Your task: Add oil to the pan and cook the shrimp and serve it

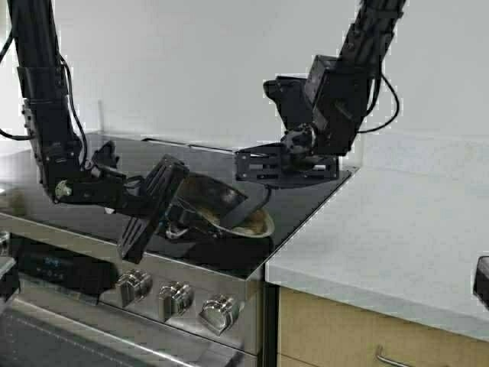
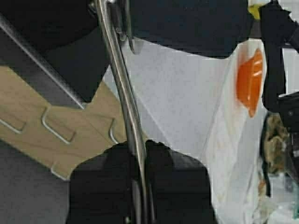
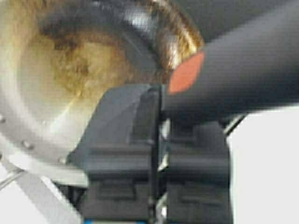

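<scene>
Pan (image 1: 221, 202) sat tilted on stovetop (image 1: 306, 199), handle squeezed tight in left gripper (image 1: 157, 206). Right gripper (image 1: 267, 164) pinched dark spatula (image 3: 243, 79) over pan. Shrimp unseen. Weak squeeze might drop pan.

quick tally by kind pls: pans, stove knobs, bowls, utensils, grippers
pan: 1
stove knobs: 4
bowls: 0
dark utensil: 1
grippers: 2, the left gripper and the right gripper
total: 8
</scene>
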`<state>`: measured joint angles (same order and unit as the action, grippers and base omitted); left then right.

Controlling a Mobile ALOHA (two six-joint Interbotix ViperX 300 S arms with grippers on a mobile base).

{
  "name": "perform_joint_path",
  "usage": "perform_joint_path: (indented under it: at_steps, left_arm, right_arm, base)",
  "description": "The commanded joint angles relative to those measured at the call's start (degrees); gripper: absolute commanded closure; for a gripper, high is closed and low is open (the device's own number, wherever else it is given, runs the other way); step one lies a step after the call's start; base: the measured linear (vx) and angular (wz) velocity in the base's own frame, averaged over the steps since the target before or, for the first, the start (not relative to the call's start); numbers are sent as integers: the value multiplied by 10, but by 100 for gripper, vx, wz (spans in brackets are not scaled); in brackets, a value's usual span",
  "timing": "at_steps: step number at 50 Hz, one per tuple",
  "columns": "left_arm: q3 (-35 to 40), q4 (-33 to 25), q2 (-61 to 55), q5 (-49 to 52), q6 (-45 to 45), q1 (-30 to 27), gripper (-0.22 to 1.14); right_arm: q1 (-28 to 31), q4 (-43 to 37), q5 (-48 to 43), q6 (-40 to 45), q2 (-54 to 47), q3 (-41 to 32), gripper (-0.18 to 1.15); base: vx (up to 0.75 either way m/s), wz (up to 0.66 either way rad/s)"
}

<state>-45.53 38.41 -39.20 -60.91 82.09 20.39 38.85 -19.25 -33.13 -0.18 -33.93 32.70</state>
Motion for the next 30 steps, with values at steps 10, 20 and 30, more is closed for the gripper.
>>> perform_joint_path:
  at_steps: [10, 20, 30]
  left_arm:
    - [3, -8, 16, -9, -6, -2, 89]
    - [0, -8, 13, -11, -7, -3, 89]
    - [2, -8, 10, -11, -7, -3, 89]
  right_arm:
    - [7, -60, -18, -4, 27, -9, 89]
    - [-26, -90, -23, -21, 54, -30, 89]
    - [-54, -92, -26, -27, 61, -31, 89]
  base:
    - [0, 0]
    - [0, 0]
    - [0, 0]
